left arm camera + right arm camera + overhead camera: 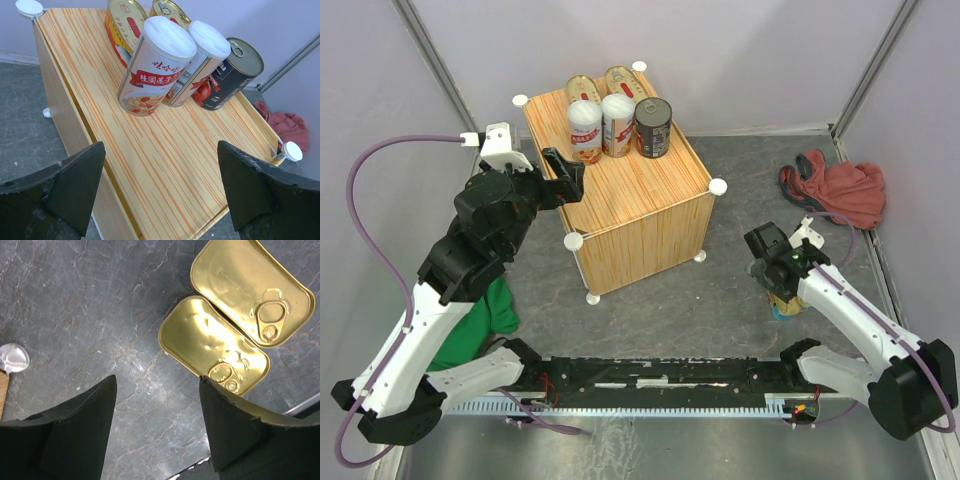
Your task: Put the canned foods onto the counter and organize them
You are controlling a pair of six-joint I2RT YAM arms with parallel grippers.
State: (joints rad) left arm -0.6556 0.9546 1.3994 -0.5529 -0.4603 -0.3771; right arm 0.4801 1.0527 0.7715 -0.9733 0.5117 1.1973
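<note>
The counter (640, 205) is a wood-grain box with white knobs. At its far end stand two oval gold cans (583, 88) (623, 80), two white-lidded cans (585, 130) (618, 124) and a dark round can (653, 127). My left gripper (565, 172) hovers open over the counter's bare near part (165, 165), with the white-lidded cans (157, 65) (197, 60) and the dark can (230, 75) ahead of it. Two rectangular gold cans (250, 287) (210, 345) lie side by side on the floor. My right gripper (157, 380) is open over bare floor, its right finger at the nearer can's edge.
A red cloth (840, 190) lies crumpled at the back right by the wall. A green cloth (485, 320) lies under my left arm. The grey stone-pattern floor (720, 290) surrounds the counter. Walls close in both sides. A white counter foot (13, 357) shows left of my right gripper.
</note>
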